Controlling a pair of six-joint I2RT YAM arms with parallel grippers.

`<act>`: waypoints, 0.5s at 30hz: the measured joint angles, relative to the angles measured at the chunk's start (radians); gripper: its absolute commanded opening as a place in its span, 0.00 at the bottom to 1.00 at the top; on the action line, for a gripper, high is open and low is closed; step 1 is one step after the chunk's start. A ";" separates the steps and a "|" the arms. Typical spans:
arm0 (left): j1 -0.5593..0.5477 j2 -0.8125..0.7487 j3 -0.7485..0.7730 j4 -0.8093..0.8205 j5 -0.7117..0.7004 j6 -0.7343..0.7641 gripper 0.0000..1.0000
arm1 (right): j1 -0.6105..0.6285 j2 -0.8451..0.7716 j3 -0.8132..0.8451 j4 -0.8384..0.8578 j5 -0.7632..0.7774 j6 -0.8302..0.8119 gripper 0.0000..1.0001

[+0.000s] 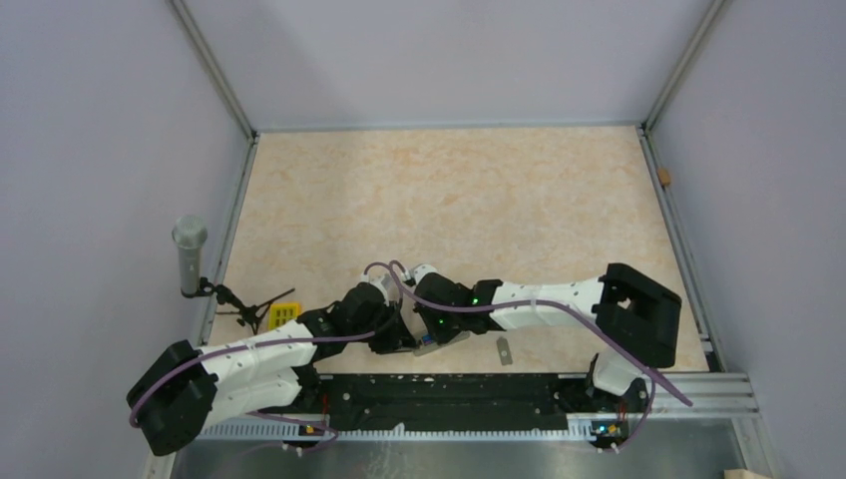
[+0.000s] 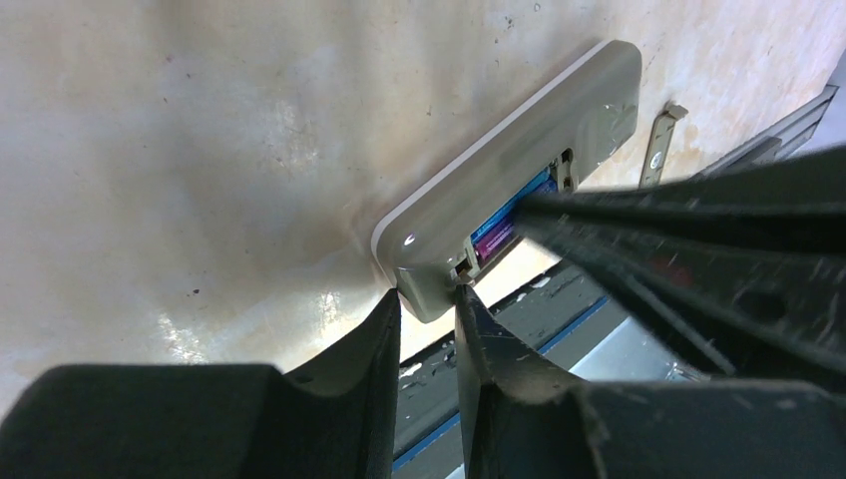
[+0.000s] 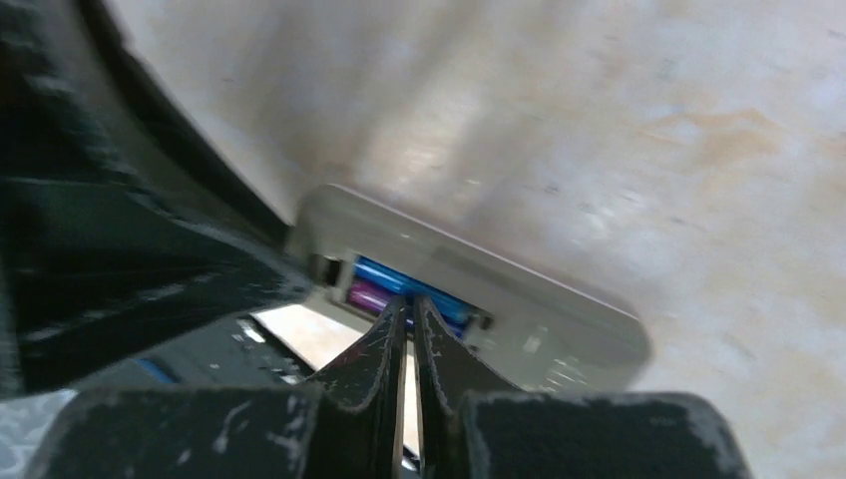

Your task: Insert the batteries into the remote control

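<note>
The remote control (image 2: 519, 160) lies grey back up near the table's front edge, with its battery compartment open; it also shows in the top view (image 1: 444, 342). Blue batteries (image 3: 399, 279) with a reddish-purple end lie inside the compartment, also visible in the left wrist view (image 2: 509, 220). My left gripper (image 2: 427, 299) is part open around the remote's near end, one finger on each side. My right gripper (image 3: 410, 304) is shut, its tips resting on the batteries in the compartment. In the top view both grippers (image 1: 414, 334) meet over the remote.
A small grey cover piece (image 1: 505, 350) lies on the table just right of the remote, also in the left wrist view (image 2: 658, 150). A yellow block (image 1: 284, 317) sits at the left beside a black stand. The black base rail (image 1: 449, 394) runs along the near edge.
</note>
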 measured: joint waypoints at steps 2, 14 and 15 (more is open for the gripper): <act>0.000 0.002 0.000 0.001 -0.002 0.001 0.27 | 0.013 0.024 0.014 0.040 -0.023 0.011 0.04; 0.001 0.006 0.001 0.001 0.000 0.000 0.27 | 0.052 0.057 0.030 0.094 -0.008 0.041 0.04; 0.001 0.006 0.001 0.001 0.000 0.000 0.27 | 0.053 0.057 0.033 0.089 -0.003 0.042 0.04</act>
